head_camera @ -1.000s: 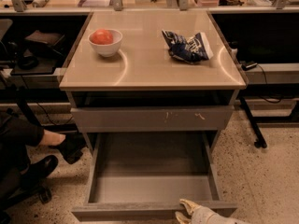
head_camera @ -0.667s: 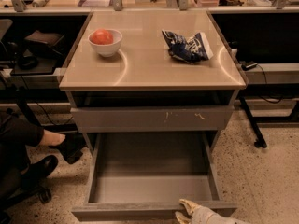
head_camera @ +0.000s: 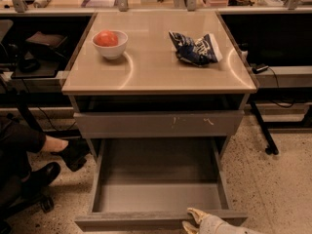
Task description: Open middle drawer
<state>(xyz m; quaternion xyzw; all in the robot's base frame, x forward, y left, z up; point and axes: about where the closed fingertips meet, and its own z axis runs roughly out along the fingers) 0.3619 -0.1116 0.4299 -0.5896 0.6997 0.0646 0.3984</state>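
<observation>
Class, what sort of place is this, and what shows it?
Probably an office or lab: a grey cabinet with its middle drawer pulled open, the robot's claw at that drawer's front edge, cabled desks behind, and a seated person's shoes.
</observation>
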